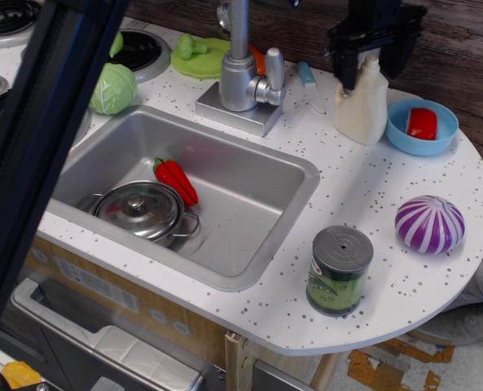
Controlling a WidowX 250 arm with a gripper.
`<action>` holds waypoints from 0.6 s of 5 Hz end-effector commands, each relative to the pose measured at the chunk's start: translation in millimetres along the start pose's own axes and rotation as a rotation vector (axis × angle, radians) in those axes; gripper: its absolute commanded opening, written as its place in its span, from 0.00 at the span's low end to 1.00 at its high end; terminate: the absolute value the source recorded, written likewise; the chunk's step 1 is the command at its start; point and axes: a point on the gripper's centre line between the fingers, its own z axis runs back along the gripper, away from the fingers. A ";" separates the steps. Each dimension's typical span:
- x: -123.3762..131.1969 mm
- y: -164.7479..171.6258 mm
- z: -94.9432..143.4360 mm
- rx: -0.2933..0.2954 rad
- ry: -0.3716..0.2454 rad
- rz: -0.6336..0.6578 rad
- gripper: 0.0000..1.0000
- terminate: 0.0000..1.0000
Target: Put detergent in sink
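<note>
Open gripper [373, 59] straddles the detergent [362, 106] cap, so it should drop lower and squeeze the neck squarely before heading for the sink [249, 236].

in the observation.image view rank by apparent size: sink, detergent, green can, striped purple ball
1. sink, clearly the largest
2. green can
3. detergent, near the green can's size but farther from the camera, so unsure
4. striped purple ball

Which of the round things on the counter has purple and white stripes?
The striped ball near the counter's right edge, right of the green-labelled can. The green cabbage by the stove is plain green, and the can has a grey top.
</note>
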 end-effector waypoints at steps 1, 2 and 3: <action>-0.7 -7.1 12.4 -0.032 -0.008 -0.039 0.00 0.00; -9.3 3.7 22.7 -0.009 -0.009 -0.059 0.00 0.00; -12.3 21.0 31.1 0.038 -0.024 -0.078 0.00 0.00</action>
